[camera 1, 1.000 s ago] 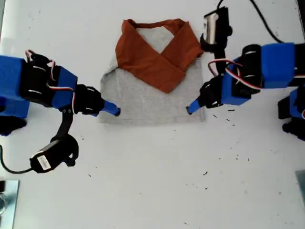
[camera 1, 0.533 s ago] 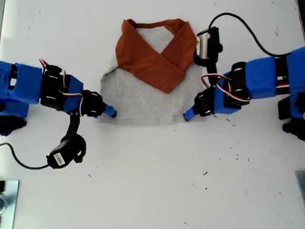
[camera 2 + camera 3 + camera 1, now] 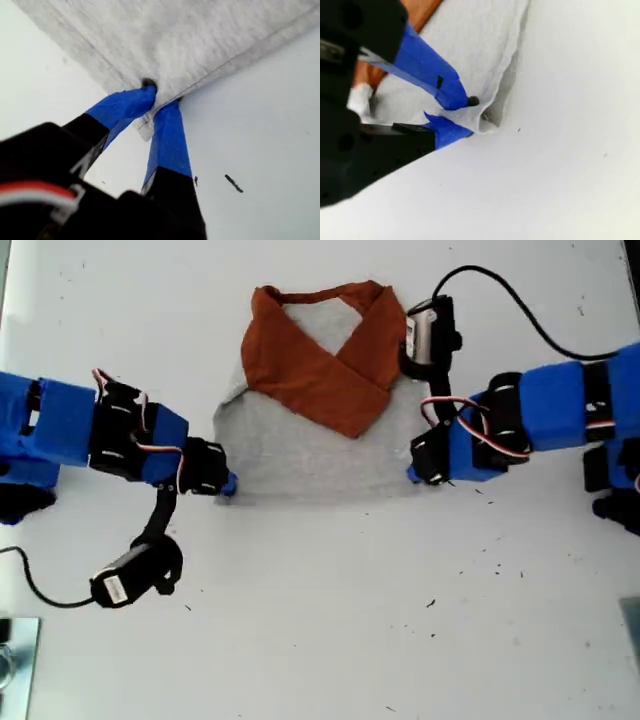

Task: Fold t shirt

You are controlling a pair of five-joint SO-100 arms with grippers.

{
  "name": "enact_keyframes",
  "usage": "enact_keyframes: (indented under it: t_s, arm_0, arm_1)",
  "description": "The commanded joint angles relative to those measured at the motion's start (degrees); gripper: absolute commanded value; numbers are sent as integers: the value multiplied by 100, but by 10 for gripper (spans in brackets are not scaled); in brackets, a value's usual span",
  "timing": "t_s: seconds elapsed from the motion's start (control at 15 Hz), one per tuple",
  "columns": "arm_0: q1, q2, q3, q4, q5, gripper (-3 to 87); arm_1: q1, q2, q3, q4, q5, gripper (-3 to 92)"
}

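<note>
Nearest the exterior camera, bare white table (image 3: 330, 640) carries dark specks (image 3: 432, 603). Just beyond, my first gripper (image 3: 228, 483) is clenched on one hem corner of the t shirt (image 3: 300, 455) and my second gripper (image 3: 412, 475) pinches the other. Between them the grey body lies flat. Past both tips the rust sleeves (image 3: 330, 375) cross. Each gripper's blue fingertips (image 3: 167, 135) cover the pinched corner, and no print is visible.
</note>
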Motion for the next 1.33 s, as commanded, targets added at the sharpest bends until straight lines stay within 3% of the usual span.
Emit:
enact_keyframes:
  t_s: [0.0,0.2,0.4,0.53,0.6,0.67,0.73,0.8,0.87,1.0,1.27]
  arm_0:
    - [773,308,-905,97,26,-3]
    - [1582,334,-1178,53,-404,-3]
    - [1336,976,-1169,114,-237,-3]
    - [-44,2013,-976,853,264,-3]
    - [-1477,2514,-738,1354,694,-3]
    - [-3103,3050,-299,1178,1468,101]
    - [-4289,3006,-149,1081,2136,272]
    - [-4816,2760,-70,1266,2294,322]
    - [-4746,2769,70,1477,2259,312]
    - [-3814,3674,1063,826,2153,234]
    - [-1644,5555,3322,-264,817,159]
  arm_1:
    - [-650,1406,-185,439,-105,31]
    - [-1661,2118,-396,844,571,30]
    - [-1072,2259,-914,817,-105,30]
    - [246,2382,-1266,984,-1020,31]
    - [1415,2628,-1239,1125,-1283,33]
    - [2848,2927,-993,1002,-1406,243]
    - [4017,2909,-835,1046,-1301,323]
    - [4482,2997,-738,1450,-1160,322]
    - [4614,3322,-519,1811,-1195,321]
    - [4526,4184,264,2241,-1125,319]
    - [2698,5511,2435,1890,-281,312]
